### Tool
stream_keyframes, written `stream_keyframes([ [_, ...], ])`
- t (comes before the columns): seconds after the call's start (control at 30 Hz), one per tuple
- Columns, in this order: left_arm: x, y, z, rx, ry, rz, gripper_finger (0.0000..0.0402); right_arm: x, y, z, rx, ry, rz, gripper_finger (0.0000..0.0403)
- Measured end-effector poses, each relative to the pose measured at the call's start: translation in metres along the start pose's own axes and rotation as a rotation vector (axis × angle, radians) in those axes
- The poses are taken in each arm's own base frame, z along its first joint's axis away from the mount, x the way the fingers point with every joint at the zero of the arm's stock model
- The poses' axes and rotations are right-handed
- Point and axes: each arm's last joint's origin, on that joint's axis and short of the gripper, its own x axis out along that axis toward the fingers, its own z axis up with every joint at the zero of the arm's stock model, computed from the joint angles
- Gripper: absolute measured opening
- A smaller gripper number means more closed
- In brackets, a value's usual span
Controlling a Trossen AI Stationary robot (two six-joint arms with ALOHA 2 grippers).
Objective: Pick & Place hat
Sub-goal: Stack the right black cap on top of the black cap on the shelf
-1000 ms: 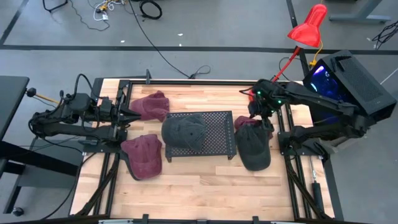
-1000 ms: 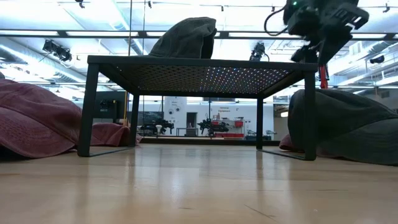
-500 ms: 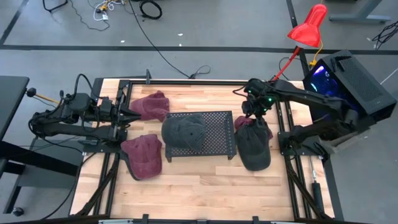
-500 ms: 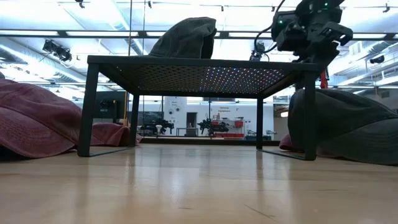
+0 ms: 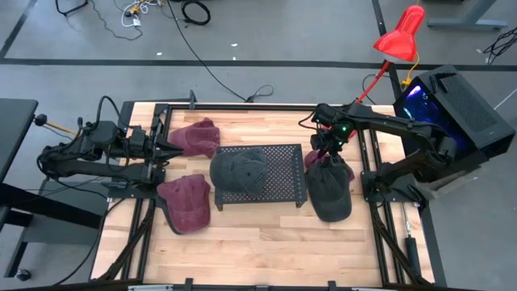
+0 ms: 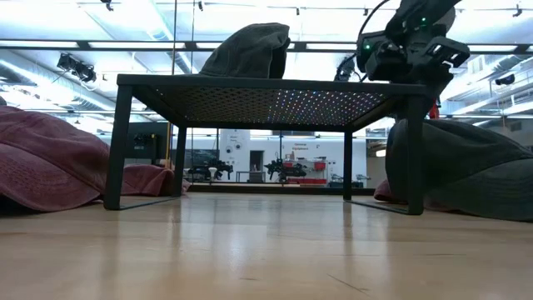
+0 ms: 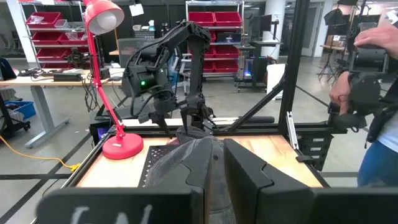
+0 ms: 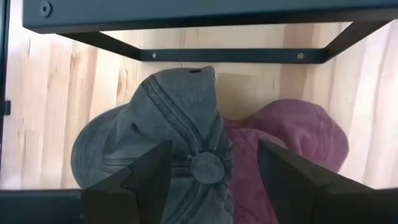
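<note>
Partly hidden under the grey hat (image 8: 163,134): a maroon hat (image 8: 292,137). Right gripper (image 8: 211,168) spread wide above both, holding nothing. Left gripper (image 5: 166,151) nearly closed, empty, parked at table's left.

Five caps out here: a dark grey cap (image 5: 239,170) sits crown-up on the black mesh stand (image 5: 279,174), and another grey cap (image 5: 329,192) lies on the bench right of it, partly over a maroon cap (image 5: 312,158). Two more maroon caps sit left of the stand, one at the back (image 5: 195,137) and one nearer the front (image 5: 186,202).
</note>
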Motion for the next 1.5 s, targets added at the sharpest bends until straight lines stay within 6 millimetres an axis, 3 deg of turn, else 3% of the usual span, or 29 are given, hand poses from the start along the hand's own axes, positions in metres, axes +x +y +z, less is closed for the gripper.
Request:
stream_keyframes([
  [0.47, 0.000, 0.000, 0.000, 0.000, 0.000, 0.000, 0.0048, 0.016, -0.010, 0.000, 0.010, 0.081, 0.055, 0.0225],
  [1.03, 0.000, 0.000, 0.000, 0.000, 0.000, 0.000, 0.0048, 0.014, -0.009, -0.002, 0.015, 0.109, 0.045, 0.0024],
  [1.5, 0.000, 0.000, 0.000, 0.000, -0.001, 0.000, 0.0048, -0.008, 0.014, -0.012, 0.034, 0.060, 0.086, 0.0020],
])
